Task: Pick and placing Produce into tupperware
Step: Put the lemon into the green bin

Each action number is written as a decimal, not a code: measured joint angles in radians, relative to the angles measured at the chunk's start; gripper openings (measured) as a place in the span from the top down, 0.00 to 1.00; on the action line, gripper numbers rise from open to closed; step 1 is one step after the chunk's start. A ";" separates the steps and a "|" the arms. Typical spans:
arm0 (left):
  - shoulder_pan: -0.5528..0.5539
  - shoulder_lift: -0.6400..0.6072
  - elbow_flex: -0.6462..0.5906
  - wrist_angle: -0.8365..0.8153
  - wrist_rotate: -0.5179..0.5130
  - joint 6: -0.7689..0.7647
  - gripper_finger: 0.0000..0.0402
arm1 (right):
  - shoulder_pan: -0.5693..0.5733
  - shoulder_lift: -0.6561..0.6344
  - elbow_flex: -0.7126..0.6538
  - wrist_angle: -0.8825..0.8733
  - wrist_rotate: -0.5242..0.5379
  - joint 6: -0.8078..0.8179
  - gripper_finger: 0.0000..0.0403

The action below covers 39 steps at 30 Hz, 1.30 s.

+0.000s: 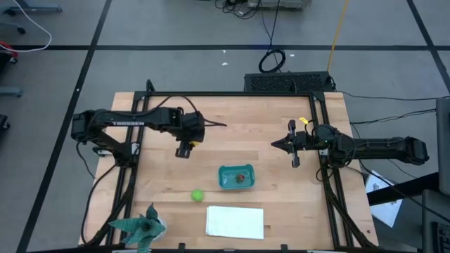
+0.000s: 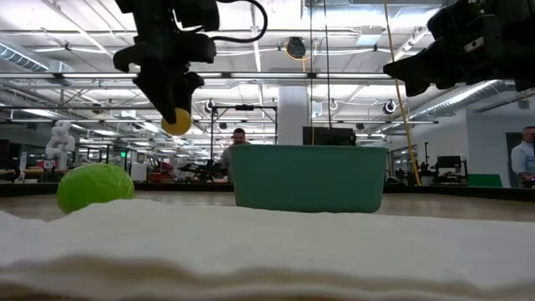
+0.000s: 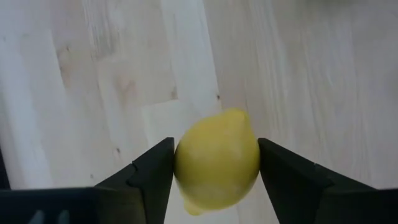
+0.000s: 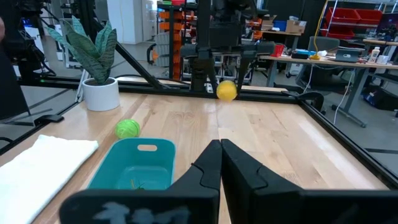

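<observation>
Nearest to the low camera lies the flat white sheet [image 2: 251,251], and just behind it stand the green fruit [image 2: 94,186] and the teal tub [image 2: 308,177], both resting on the worktop [image 1: 267,140]. From above, the green fruit sits just beside the tub, on its left-arm side, and something small and reddish [image 1: 241,178] lies inside the tub, probably the tiny red fruit. Farther back and well above the wood, the left hand [image 3: 216,167] is closed on the yellow lemon [image 3: 217,158]; the two dark fingers [image 3: 149,171] press on its broad middle from both sides, and its pointed end sticks out below them. The lemon looks light, hard and smooth like a plastic toy, so I judge it does not crush but may slip or turn between flat pads. The middle is the good place to hold it, not the narrow ends. The round green fruit will probably roll when it is touched, so it should be taken across its widest part from straight above. The right hand [image 4: 221,163] hangs over the far right side of the worktop with its fingers pressed together and nothing between them. The leafy plant [image 1: 140,228] stands at the front corner, away from the work.
</observation>
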 joint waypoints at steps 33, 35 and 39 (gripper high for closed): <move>0.005 -0.402 0.082 0.044 0.079 -0.052 0.46 | -0.001 0.028 -0.002 0.016 0.000 0.000 1.00; 0.005 -0.431 0.082 0.064 0.128 -0.053 0.46 | -0.001 0.028 -0.002 0.015 0.000 0.000 1.00; 0.005 -0.475 0.082 0.089 0.163 -0.053 0.46 | -0.001 0.028 -0.002 0.015 0.000 0.000 1.00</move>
